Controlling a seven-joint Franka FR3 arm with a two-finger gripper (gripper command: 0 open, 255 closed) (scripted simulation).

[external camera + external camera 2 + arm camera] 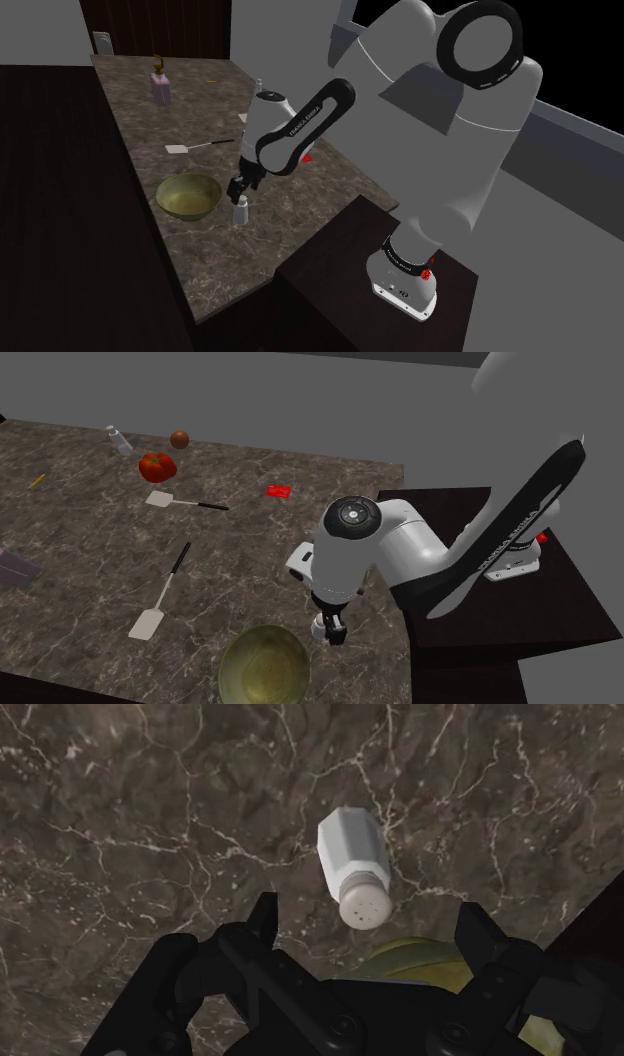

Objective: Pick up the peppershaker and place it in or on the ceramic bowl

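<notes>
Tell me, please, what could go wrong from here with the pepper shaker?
1. The open gripper hangs above the small upright pepper shaker without touching it; a finger coming down off-centre could tip it over.
2. The bowl stands close beside the shaker, so a finger might strike its rim.

The white, faceted peppershaker (352,864) stands upright just beside the round olive-green bowl (188,196).
</notes>
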